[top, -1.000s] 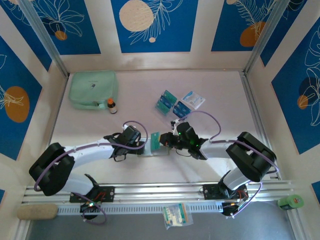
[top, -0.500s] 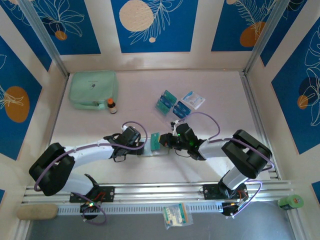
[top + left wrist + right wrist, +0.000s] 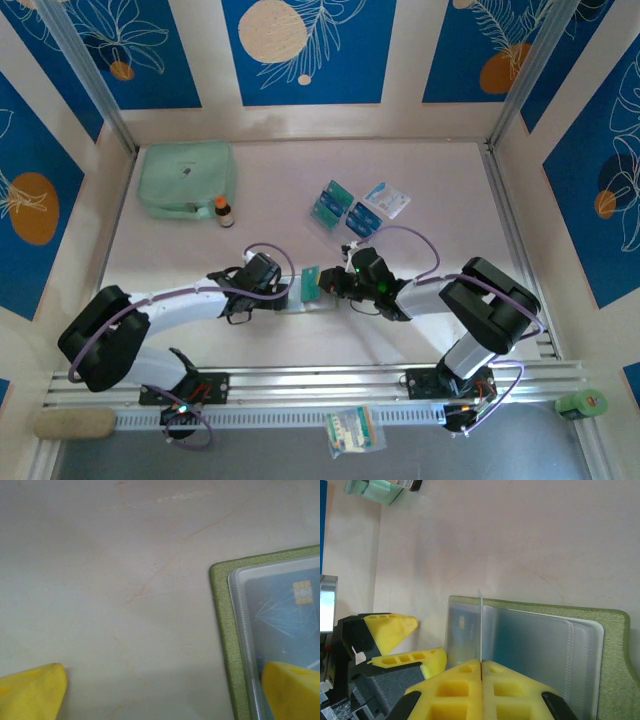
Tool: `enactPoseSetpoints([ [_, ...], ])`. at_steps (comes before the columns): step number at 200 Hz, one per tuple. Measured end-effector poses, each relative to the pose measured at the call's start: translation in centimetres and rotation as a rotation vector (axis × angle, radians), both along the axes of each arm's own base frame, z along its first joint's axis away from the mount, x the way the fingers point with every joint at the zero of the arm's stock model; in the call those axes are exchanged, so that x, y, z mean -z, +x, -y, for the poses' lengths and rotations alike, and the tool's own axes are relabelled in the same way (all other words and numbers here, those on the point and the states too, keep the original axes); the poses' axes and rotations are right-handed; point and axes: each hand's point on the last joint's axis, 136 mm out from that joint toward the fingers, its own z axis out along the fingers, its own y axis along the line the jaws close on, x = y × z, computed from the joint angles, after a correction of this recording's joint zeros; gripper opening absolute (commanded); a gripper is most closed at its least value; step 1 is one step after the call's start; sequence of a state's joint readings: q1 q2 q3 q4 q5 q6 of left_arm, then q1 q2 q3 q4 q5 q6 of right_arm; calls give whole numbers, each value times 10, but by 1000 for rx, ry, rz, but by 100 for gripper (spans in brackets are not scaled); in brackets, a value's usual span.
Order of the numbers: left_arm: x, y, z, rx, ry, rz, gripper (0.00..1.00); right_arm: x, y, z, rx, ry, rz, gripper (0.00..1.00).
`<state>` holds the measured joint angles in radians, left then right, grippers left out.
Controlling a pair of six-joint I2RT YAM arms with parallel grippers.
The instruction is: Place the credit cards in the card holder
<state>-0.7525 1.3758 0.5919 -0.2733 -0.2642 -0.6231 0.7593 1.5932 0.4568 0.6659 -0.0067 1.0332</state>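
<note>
Right jaws clenched on teal credit card; left jaws released; credit card (image 3: 280,615) unreadable.

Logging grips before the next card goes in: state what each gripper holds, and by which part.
Right gripper is shut on a teal credit card, pinching its edge. Left gripper is open, holding nothing.

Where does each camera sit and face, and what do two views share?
Top external: high behind the arms, looking down on the table; both arms show.
Left wrist: looks down at the card holder corner; left fingers spread.
Right wrist: looks along right fingers shut on a credit card.
Shared: both wrist views show the card holder.
</note>
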Motion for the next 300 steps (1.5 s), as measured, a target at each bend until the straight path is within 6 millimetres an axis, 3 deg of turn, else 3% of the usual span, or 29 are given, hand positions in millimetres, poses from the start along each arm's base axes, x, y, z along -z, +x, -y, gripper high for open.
enactPoseSetpoints([
  [159, 1, 0, 0, 0, -7, 7, 100, 10, -1, 0, 16, -1, -43, 0],
  [201, 1, 0, 0, 0, -10, 10, 100, 4, 0, -1, 18, 17, -36, 0],
  [250, 0, 0, 0, -6, -13, 10, 100, -23, 4, 0, 29, 58, 15, 0],
  [300, 1, 0, 0, -14, -16, 7, 100, -22, 5, 0, 30, 58, 14, 0],
])
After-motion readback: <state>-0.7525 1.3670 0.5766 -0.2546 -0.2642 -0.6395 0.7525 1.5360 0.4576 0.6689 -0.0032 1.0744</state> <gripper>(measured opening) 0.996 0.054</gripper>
